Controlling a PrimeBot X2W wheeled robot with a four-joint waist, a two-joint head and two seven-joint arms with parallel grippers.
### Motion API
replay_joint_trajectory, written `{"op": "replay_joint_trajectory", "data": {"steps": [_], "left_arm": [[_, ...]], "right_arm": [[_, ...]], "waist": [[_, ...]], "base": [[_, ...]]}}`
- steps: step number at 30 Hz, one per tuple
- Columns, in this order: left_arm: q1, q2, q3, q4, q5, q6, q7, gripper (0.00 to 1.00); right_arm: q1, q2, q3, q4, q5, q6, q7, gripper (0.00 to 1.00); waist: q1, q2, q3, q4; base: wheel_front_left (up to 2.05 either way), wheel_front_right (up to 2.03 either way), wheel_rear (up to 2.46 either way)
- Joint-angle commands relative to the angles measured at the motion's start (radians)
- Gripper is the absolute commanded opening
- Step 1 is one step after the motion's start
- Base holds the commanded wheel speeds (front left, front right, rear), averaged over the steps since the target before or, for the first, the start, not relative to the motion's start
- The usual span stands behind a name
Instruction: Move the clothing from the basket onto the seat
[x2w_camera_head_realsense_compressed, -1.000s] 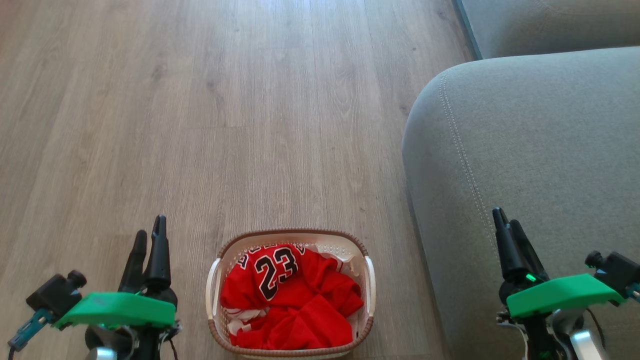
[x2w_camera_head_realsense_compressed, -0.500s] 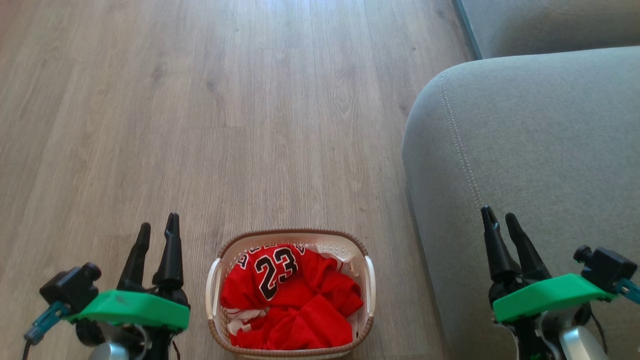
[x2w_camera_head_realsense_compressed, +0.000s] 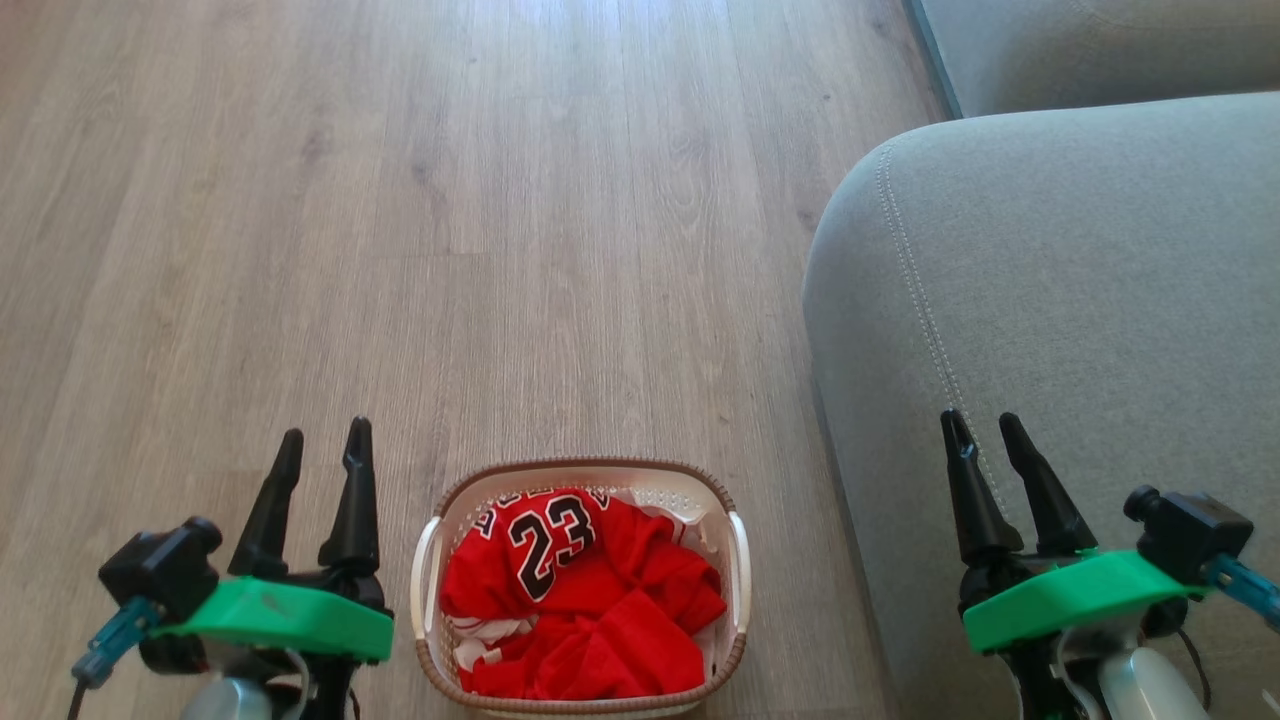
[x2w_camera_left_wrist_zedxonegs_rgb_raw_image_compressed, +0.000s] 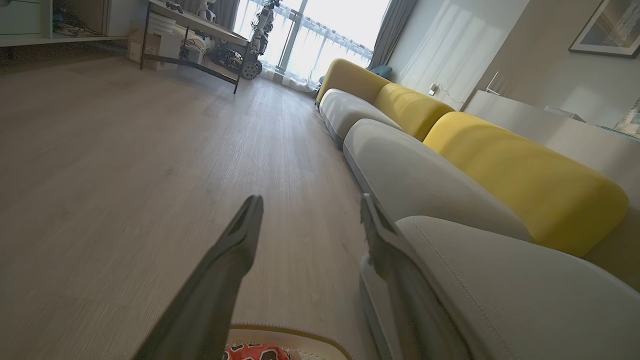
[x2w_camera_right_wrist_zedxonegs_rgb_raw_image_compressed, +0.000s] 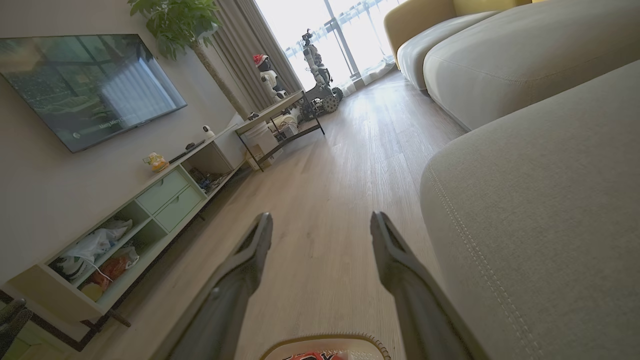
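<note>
A: What takes up the most room?
B: The wooden floor (x2w_camera_head_realsense_compressed: 500, 200), then the grey-green seat (x2w_camera_head_realsense_compressed: 1080, 280) on the right.
A: And the basket?
B: The basket (x2w_camera_head_realsense_compressed: 585, 468) stands on the floor just left of the seat, apart from it as far as I can tell. The clothing (x2w_camera_head_realsense_compressed: 600, 620) lies heaped inside, number 23 facing up.
A: The pincers?
B: The left pincer (x2w_camera_head_realsense_compressed: 325, 435) hovers left of the basket and the right pincer (x2w_camera_head_realsense_compressed: 978, 418) over the seat's edge. Both are spread and hold nothing.
</note>
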Motion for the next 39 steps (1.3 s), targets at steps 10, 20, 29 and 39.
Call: {"op": "replay_joint_trajectory", "data": {"steps": [10, 20, 29, 39], "left_arm": [[-0.052, 0.022, 0.012, -0.044, 0.123, -0.002, -0.039, 1.00], [-0.051, 0.027, 0.013, -0.034, 0.226, -0.004, -0.068, 1.00], [-0.052, 0.026, 0.007, -0.022, 0.263, -0.005, -0.083, 1.00], [-0.053, 0.027, 0.007, -0.002, 0.254, -0.006, -0.083, 1.00]], "right_arm": [[-0.045, -0.022, 0.038, -0.049, -0.110, 0.007, -0.039, 1.00], [-0.043, -0.018, 0.039, -0.043, -0.208, 0.008, -0.069, 1.00], [-0.041, -0.017, 0.036, -0.017, -0.242, 0.008, -0.084, 1.00], [-0.045, -0.019, 0.037, 0.007, -0.231, 0.008, -0.084, 1.00]], "waist": [[0.0000, 0.0000, 0.000, 0.000], [0.0000, 0.0000, -0.001, 0.001], [0.0000, 0.0000, 0.001, 0.001], [0.0000, 0.0000, 0.004, 0.002]], "base": [[0.00, 0.00, 0.00], [0.00, 0.00, 0.00], [0.00, 0.00, 0.00], [0.00, 0.00, 0.00]]}}
